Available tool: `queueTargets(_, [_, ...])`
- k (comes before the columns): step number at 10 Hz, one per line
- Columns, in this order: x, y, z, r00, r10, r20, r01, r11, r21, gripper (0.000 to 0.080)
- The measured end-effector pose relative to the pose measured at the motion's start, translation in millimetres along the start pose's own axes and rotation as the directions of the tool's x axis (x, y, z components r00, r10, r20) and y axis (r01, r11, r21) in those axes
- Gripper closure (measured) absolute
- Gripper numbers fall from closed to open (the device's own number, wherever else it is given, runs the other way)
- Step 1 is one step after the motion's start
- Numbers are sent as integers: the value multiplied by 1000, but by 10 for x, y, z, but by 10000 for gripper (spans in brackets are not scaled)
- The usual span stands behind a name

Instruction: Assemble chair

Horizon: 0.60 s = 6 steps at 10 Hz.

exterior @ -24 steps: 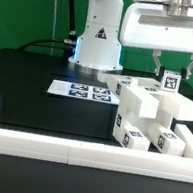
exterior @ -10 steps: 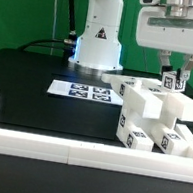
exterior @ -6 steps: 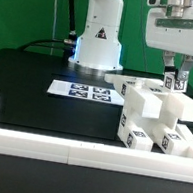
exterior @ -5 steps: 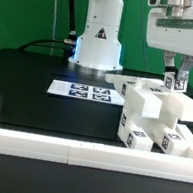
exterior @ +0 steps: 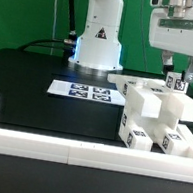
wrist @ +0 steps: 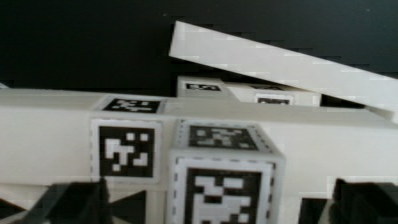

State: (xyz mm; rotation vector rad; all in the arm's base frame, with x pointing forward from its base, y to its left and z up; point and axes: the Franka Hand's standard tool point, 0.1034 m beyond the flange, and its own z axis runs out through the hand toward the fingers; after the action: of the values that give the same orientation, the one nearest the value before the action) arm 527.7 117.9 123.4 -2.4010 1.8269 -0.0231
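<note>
Since the earliest frame, the gripper (exterior: 177, 75) has turned nearly in place over the half-built chair (exterior: 148, 113) on the black table (exterior: 30, 89). Its jaws are open around a small tagged post (exterior: 175, 85) at the chair's top. The chair stands just beside the marker board (exterior: 83, 90), behind the white border rail (exterior: 46, 149).
</note>
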Motion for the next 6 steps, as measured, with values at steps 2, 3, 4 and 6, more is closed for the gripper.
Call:
queueTargets(2, [-7, -2, 0, 971, -239, -1, 239, 971, 0, 158])
queueTargets(3, [-15, -3, 3, 928, -373, -1, 373, 928, 0, 151])
queueTargets(4, [-13, 2, 11, 874, -485, -1, 485, 874, -1, 151])
queueTargets(6, [-20, 11, 30, 793, -609, 1, 609, 793, -5, 150])
